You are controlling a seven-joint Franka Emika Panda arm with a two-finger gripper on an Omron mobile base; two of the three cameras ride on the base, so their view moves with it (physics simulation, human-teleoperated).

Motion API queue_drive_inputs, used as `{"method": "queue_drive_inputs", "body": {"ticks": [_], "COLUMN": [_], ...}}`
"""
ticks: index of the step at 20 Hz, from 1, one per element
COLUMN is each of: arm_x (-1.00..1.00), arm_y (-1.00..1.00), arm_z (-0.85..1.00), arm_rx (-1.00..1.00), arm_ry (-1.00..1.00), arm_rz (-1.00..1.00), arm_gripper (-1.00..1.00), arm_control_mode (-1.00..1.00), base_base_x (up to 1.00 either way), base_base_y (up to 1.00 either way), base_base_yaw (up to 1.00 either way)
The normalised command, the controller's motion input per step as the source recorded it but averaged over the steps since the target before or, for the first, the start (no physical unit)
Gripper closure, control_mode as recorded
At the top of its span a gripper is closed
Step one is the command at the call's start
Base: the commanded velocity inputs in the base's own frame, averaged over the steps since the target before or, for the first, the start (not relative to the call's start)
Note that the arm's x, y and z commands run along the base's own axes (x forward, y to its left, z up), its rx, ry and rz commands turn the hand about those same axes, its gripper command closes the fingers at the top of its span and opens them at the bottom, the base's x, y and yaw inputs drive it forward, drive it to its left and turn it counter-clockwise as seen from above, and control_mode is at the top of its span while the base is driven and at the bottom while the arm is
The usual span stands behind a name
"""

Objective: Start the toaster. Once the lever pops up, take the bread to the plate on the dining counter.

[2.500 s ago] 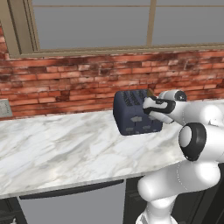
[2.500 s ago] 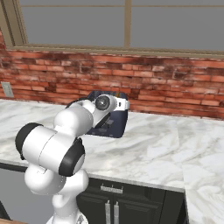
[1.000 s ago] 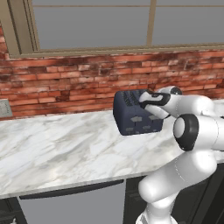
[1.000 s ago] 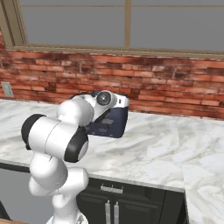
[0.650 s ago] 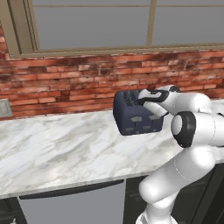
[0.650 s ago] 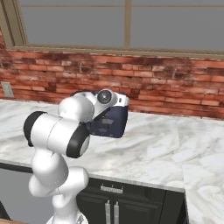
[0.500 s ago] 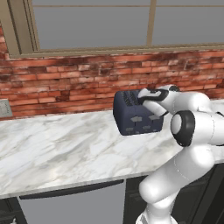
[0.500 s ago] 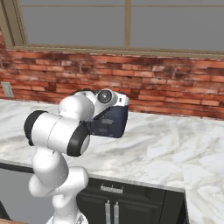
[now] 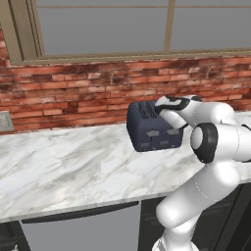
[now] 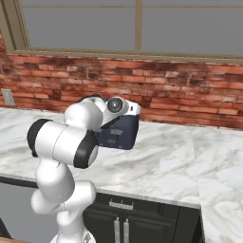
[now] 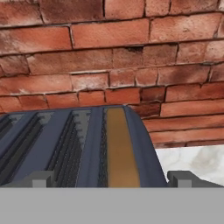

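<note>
Both base views look forward and down, from the left and right, sharing the toaster (image 9: 149,126) before the brick wall (image 10: 190,90). Hand view looks closely along its top.

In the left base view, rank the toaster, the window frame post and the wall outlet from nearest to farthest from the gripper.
1. The toaster: directly under the gripper, at its right end.
2. The window frame post: above, behind the brick wall's ledge.
3. The wall outlet: far left edge, on the brick wall.

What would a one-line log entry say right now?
gripper: open, over toaster | bread: in slot nearest gripper | toaster on counter by brick wall
</note>
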Motion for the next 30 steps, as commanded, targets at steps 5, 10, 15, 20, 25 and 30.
{"method": "queue_drive_inputs", "body": {"ticks": [5,10,15,20,25,30], "arm_x": [0.0,0.0,0.0,0.0,0.0,0.0], "arm_y": [0.0,0.0,0.0,0.0,0.0,0.0], "arm_z": [0.0,0.0,0.0,0.0,0.0,0.0], "arm_rx": [0.0,0.0,0.0,0.0,0.0,0.0], "arm_ry": [0.0,0.0,0.0,0.0,0.0,-0.02], "arm_rz": [0.0,0.0,0.0,0.0,0.0,0.0], "arm_gripper": [-1.0,-1.0,1.0,1.0,1.0,1.0], "arm_control_mode": [-1.0,-1.0,-1.0,-1.0,-1.0,-1.0], "base_base_x": [0.0,0.0,0.0,0.0,0.0,0.0], "base_base_y": [0.0,0.0,0.0,0.0,0.0,0.0], "base_base_yaw": [0.0,0.0,0.0,0.0,0.0,0.0]}}
